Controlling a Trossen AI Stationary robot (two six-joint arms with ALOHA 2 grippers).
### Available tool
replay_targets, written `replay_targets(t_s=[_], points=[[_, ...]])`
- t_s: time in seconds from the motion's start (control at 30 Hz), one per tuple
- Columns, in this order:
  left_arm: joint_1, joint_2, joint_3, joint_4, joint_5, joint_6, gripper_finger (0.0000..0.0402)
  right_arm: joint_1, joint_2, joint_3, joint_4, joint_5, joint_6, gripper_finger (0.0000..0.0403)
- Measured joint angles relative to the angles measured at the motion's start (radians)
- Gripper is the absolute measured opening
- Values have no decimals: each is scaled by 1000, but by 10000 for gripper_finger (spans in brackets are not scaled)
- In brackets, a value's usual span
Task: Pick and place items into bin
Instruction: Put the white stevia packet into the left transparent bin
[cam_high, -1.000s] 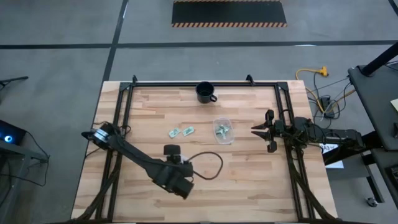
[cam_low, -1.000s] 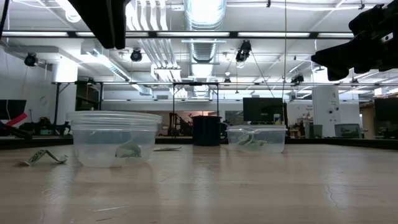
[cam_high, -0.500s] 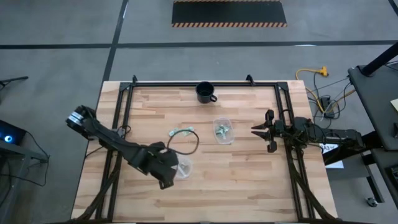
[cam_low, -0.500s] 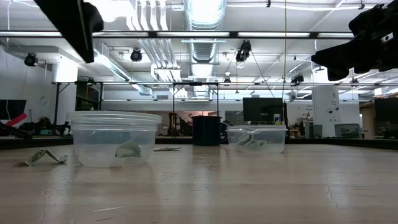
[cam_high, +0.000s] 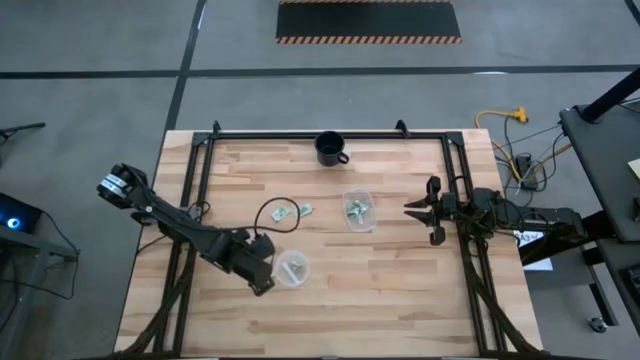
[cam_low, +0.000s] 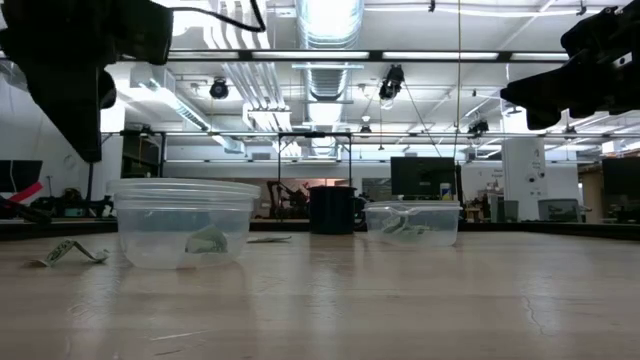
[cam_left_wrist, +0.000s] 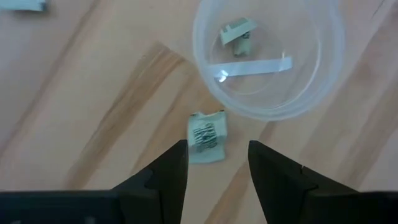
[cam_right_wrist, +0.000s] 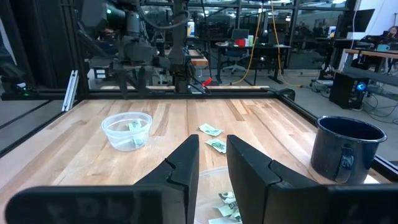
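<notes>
Now we see the left gripper (cam_left_wrist: 214, 165) hanging with its jaws apart above a wrapped piece (cam_left_wrist: 206, 135) lying on the table (cam_high: 400, 280), just beside a clear bin (cam_high: 293, 268) that holds another piece (cam_left_wrist: 237, 31). Two more pieces (cam_high: 292, 211) lie near a second bin (cam_high: 359, 210). Our right gripper (cam_high: 418, 210) waits spread at the table's right edge.

Right gripper (cam_right_wrist: 212, 163) fingers parted, clear tub (cam_right_wrist: 127, 130) holding wrapped piece (cam_right_wrist: 135, 129), two pieces (cam_right_wrist: 214, 138) on table (cam_right_wrist: 261, 124), black mug (cam_right_wrist: 342, 150)
</notes>
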Motion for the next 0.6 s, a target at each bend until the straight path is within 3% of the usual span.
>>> replay_targets(t_s=[0.6], points=[[4, 99, -31, 79, 40, -6, 151, 0, 0, 0, 0, 0, 0, 72]])
